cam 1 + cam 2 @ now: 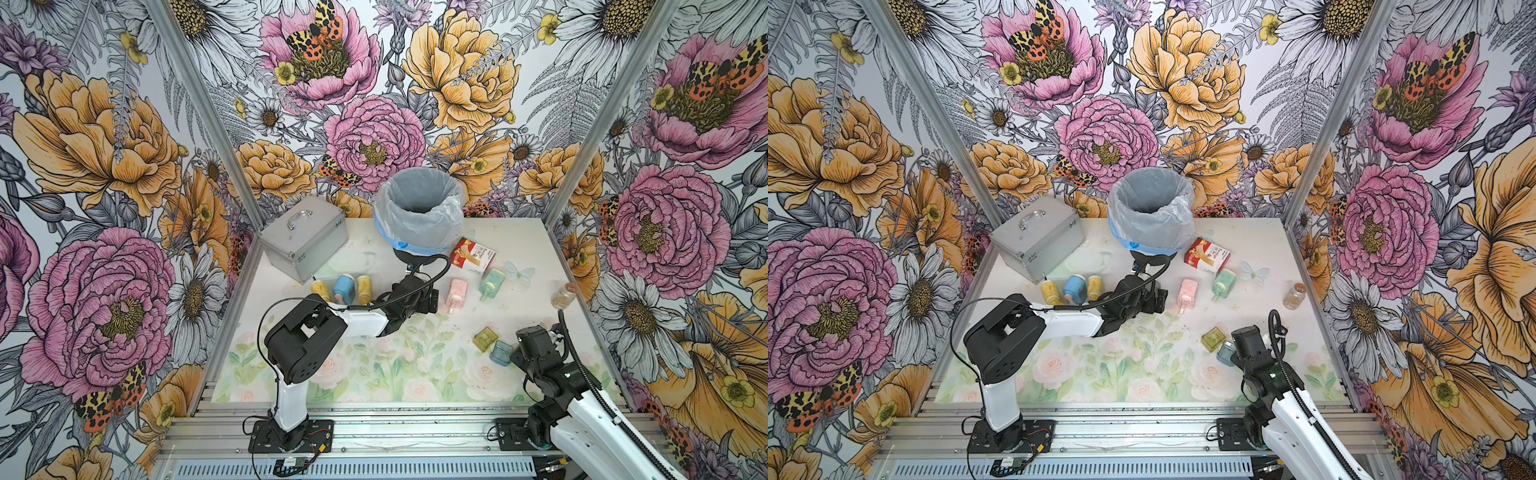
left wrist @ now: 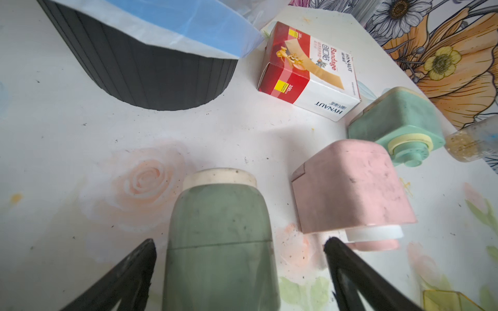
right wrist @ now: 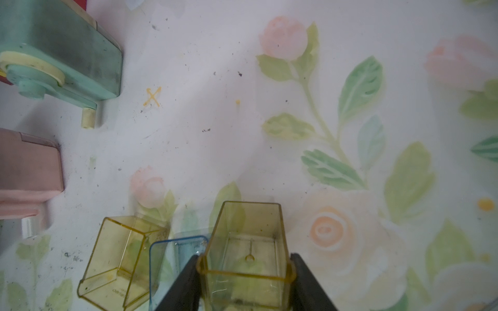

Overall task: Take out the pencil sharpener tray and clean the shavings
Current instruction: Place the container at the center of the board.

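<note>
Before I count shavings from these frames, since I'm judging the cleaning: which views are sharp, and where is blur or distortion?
Left wrist: bandage box print crisp, green sharpener near the lens soft. Right wrist: hazy, washed out, yet dark flecks show beyond the yellow tray. Both top views: sharp; wide lens splays the side walls; flecks barely show.

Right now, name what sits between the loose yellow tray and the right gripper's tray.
A clear blue tray, shown in the right wrist view, separates the loose yellow tray from the held yellow tray.
</note>
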`<act>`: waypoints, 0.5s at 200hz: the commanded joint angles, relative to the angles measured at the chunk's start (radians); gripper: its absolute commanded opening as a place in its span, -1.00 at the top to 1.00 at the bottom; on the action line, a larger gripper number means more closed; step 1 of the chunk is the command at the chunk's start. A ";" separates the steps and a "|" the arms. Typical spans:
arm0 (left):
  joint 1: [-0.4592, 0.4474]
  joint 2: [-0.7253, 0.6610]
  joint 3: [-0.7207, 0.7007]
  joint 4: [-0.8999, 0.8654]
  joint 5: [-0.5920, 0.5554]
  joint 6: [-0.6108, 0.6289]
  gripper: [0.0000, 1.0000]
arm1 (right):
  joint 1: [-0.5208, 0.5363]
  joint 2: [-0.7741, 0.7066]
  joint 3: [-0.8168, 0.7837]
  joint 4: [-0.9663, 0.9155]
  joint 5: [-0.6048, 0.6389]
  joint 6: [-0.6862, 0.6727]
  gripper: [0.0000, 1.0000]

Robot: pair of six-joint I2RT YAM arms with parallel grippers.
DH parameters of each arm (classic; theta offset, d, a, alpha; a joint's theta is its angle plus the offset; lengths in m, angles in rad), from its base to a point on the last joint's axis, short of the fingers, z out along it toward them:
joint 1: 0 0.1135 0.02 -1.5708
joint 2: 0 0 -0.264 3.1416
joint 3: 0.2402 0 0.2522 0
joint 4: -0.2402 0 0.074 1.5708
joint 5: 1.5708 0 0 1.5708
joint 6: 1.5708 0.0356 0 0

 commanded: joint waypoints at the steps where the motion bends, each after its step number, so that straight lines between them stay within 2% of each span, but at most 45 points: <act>1: -0.006 0.007 0.034 -0.074 -0.080 0.007 -0.97 | -0.006 0.009 0.001 -0.013 -0.017 0.001 0.56; 33: -0.004 0.004 0.024 -0.087 -0.099 0.013 -0.97 | -0.005 0.020 0.008 -0.013 -0.033 -0.014 0.39; 71: -0.003 0.013 0.021 -0.086 -0.095 0.004 -0.97 | -0.006 0.017 0.013 -0.018 -0.050 -0.013 0.08; 100: -0.004 0.020 0.027 -0.086 -0.090 -0.002 -0.97 | -0.005 0.013 0.012 -0.019 -0.057 -0.012 -0.05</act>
